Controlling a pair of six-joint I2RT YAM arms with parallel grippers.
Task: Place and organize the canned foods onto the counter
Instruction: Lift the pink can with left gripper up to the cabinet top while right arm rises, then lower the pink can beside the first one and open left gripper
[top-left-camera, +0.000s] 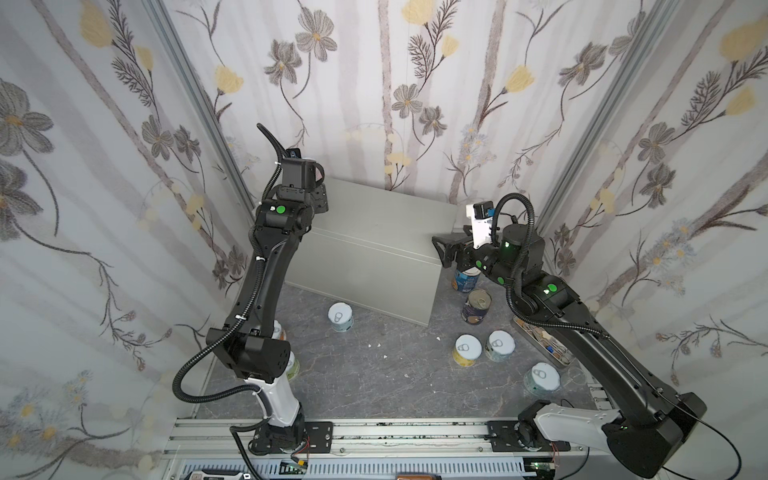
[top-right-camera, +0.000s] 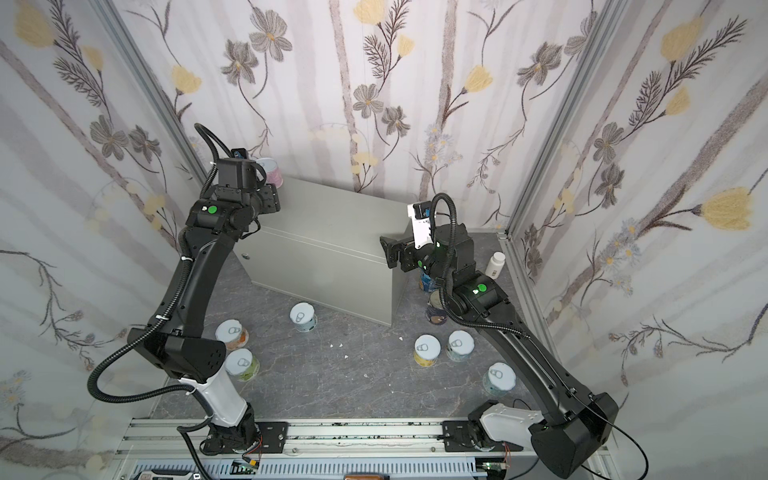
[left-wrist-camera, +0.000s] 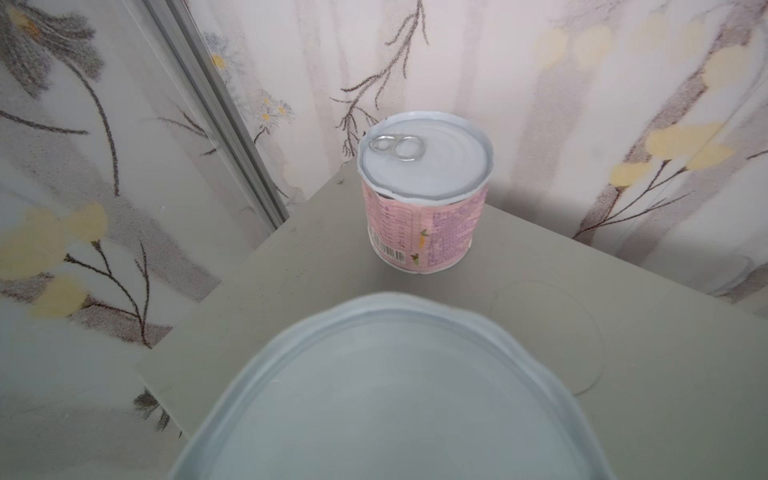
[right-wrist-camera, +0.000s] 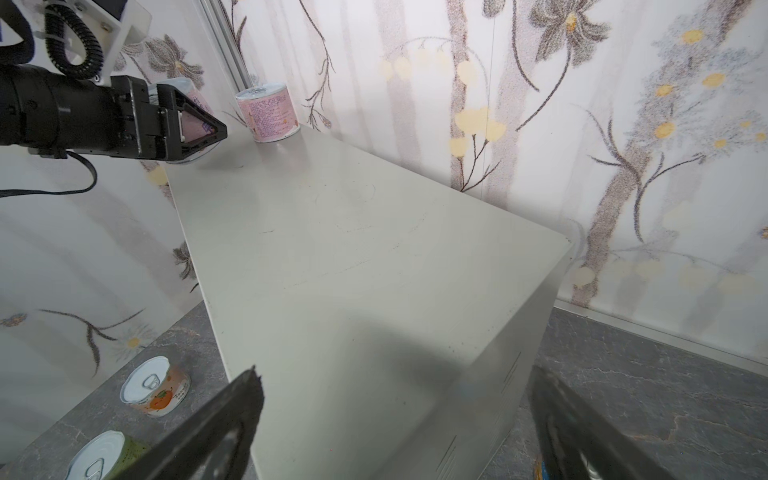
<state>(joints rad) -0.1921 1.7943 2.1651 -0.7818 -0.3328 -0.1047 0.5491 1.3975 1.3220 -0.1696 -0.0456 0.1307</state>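
A pink-labelled can (right-wrist-camera: 195, 97) is gripped by the left claw (right-wrist-camera: 197, 124), whose jaws are closed on its sides. The can is held upright at the 9 o'clock end of the table (right-wrist-camera: 353, 249). Whether its base touches the top cannot be told.

A second pink can (left-wrist-camera: 424, 195) is stood upright on the table's 11 o'clock corner, close to the wall. It is seen near the held one but apart from it.

The right claw (top-left-camera: 446, 249) is held over the table's 3 o'clock end. Its jaws are spread wide and nothing is seen between them.

The other cans are left on the dark marbled floor (top-right-camera: 353, 386):
- A blue-labelled can (top-right-camera: 303, 318) is stood just in front of the table, at 10 o'clock from the floor's middle.
- An orange-labelled can (top-right-camera: 230, 332) and a green-labelled can (top-right-camera: 243, 363) are placed side by side at 9 o'clock, by the left arm.
- A yellow-labelled can (top-right-camera: 426, 349) and a pale can (top-right-camera: 459, 345) are stood together at 3 o'clock, with another pale can (top-right-camera: 498, 378) nearer 4 o'clock.
- A tall blue can (top-left-camera: 465, 280) and a dark navy can (top-left-camera: 476, 305) are partly hidden under the right arm, beside the table's 3 o'clock end.

A white pill bottle (top-right-camera: 494, 266) is seen at 2 o'clock.
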